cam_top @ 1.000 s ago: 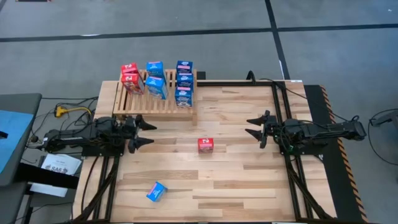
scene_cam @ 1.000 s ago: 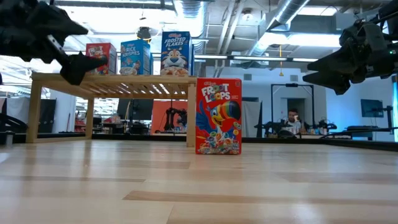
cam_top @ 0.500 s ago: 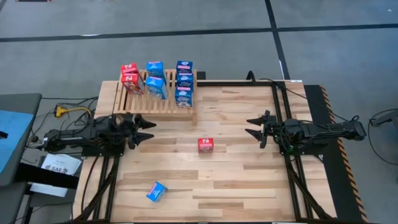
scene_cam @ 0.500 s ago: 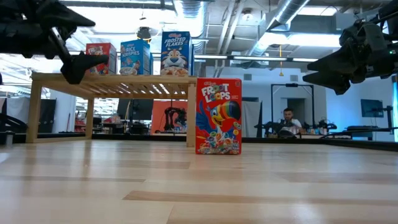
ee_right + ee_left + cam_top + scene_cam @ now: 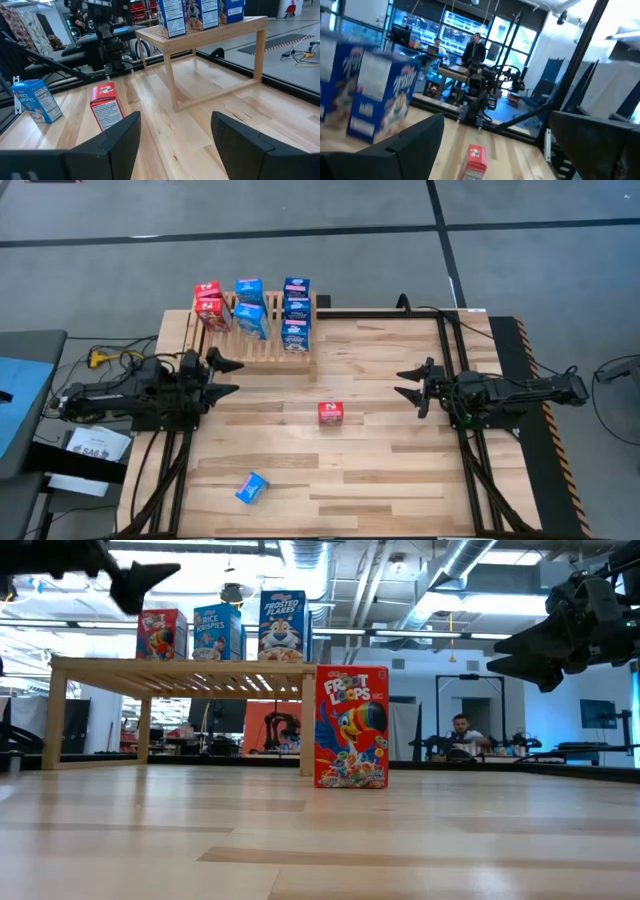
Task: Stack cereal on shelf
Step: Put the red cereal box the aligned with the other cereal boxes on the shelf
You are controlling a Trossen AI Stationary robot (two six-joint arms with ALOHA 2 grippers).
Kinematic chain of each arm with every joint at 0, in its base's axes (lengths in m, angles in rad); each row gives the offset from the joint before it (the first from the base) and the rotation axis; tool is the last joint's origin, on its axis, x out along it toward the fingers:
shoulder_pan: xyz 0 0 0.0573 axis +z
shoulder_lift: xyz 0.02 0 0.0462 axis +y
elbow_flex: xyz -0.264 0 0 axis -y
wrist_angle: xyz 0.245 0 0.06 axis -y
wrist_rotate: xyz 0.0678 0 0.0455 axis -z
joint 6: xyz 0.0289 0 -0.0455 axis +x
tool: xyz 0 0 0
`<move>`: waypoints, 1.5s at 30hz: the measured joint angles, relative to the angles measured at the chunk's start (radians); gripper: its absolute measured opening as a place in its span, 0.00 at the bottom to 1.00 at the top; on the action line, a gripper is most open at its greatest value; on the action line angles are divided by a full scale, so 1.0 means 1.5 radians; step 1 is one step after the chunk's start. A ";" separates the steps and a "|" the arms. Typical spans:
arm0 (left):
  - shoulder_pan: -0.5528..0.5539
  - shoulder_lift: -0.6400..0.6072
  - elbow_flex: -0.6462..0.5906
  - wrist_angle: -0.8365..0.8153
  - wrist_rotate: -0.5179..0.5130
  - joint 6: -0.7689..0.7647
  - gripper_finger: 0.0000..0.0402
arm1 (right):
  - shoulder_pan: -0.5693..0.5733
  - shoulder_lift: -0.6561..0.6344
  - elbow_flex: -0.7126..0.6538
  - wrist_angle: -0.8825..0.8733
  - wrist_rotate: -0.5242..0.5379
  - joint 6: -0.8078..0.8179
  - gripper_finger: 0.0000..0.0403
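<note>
The light-wood slatted shelf (image 5: 250, 340) stands at the table's far left and carries several cereal boxes: red ones (image 5: 209, 305) and blue ones (image 5: 250, 308), (image 5: 295, 315). A red box (image 5: 331, 413) stands upright on the table's middle, and also shows in the low view (image 5: 351, 727). A blue box (image 5: 252, 487) stands upright near the near edge. My left gripper (image 5: 234, 376) is open, raised just in front of the shelf's left part. My right gripper (image 5: 405, 383) hovers open, right of the red box.
Black rails (image 5: 455, 330) run along the table's far and right sides. Bare planks lie between the two grippers around the red box. In the low view a person (image 5: 462, 730) sits in the room far behind the table.
My left gripper has risen. It has stayed open. The boxes have not moved.
</note>
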 joint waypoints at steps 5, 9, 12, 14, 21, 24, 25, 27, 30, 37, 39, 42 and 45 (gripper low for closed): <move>0.000 0.128 0.090 -0.003 -0.023 0.050 0.88 | 0.000 0.000 0.000 0.000 0.000 0.000 0.66; 0.000 0.232 0.149 -0.005 -0.026 0.061 0.88 | 0.000 0.000 0.000 0.000 0.000 0.000 0.66; 0.000 0.312 0.176 -0.004 -0.014 0.062 0.88 | 0.000 0.000 0.000 0.000 0.000 0.000 0.66; 0.000 0.365 0.185 -0.002 -0.001 0.062 0.88 | 0.000 0.000 0.000 0.000 0.000 0.000 0.66; -0.015 0.525 0.197 0.007 0.008 0.068 0.88 | 0.000 0.000 0.000 0.000 0.000 0.000 0.66; -0.042 0.581 0.197 0.037 -0.006 0.085 0.88 | 0.000 0.000 0.000 0.000 0.000 0.000 0.66; -0.052 0.597 0.197 0.052 -0.016 0.087 0.88 | 0.000 0.000 0.000 0.000 0.000 0.000 0.66; -0.071 0.626 0.197 0.080 -0.035 0.089 0.88 | 0.000 0.000 0.000 0.000 0.000 0.000 0.66; -0.095 0.659 0.197 0.124 -0.052 0.100 0.88 | 0.000 0.000 0.000 0.000 0.000 0.000 0.66; -0.118 0.734 0.197 0.219 -0.092 0.105 0.88 | 0.000 0.000 0.000 0.000 0.000 0.001 0.66; -0.120 0.759 0.197 0.241 -0.091 0.103 0.88 | 0.000 0.000 0.000 0.000 0.000 0.001 0.66; -0.122 0.798 0.198 0.289 -0.091 0.103 0.88 | 0.000 0.000 0.000 0.000 0.000 0.001 0.66; -0.122 0.834 0.198 0.322 -0.091 0.103 0.88 | 0.000 0.000 0.000 0.000 0.000 0.001 0.66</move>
